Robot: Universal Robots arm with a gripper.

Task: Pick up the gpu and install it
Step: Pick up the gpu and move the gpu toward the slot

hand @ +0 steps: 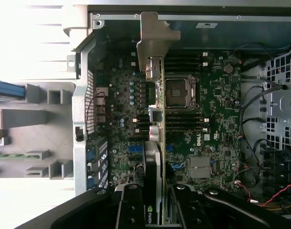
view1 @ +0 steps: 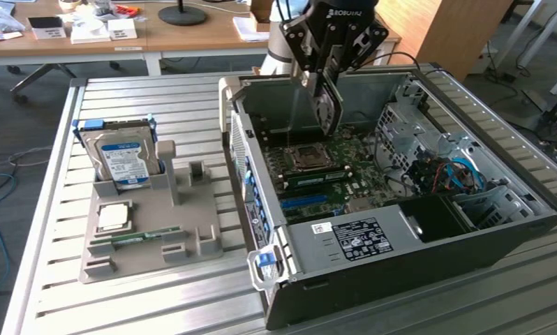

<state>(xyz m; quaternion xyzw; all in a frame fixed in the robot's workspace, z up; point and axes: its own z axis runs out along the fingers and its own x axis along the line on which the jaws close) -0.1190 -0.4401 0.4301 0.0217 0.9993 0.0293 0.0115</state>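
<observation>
Desk: Exterior view first. What has the gripper [view1: 322, 82] got?

Photographer: It is closed narrow on the gpu [view1: 327, 110]. The card hangs edge-down from it inside the open case [view1: 502, 234], over the far part of the motherboard [view1: 327, 164]. Whether card and board touch cannot be told.

Desk: And around the case?

Photographer: The case lies on a slatted table [view1: 167, 98]. Just beside it, on the exterior view's left, is a grey holder [view1: 199, 241]. A hard drive [view1: 125, 162] stands upright at the holder's far end, and a memory stick [view1: 146, 236] stands on its long edge toward its near end. A desk [view1: 148, 38] stands beyond the table.

Desk: Wrist view?

Photographer: The camera looks down along the card. The gpu [hand: 157, 164] is seen edge-on, pinched between the two black fingers [hand: 131, 210], gripper [hand: 157, 191] tight on its sides. The silvery bracket [hand: 155, 38] sits at the card's end away from the gripper. Below lies the motherboard [hand: 216, 133], and the card's edge runs alongside the socket [hand: 178, 93]. The holder [hand: 45, 119] shows outside the case [hand: 81, 109] wall.
</observation>
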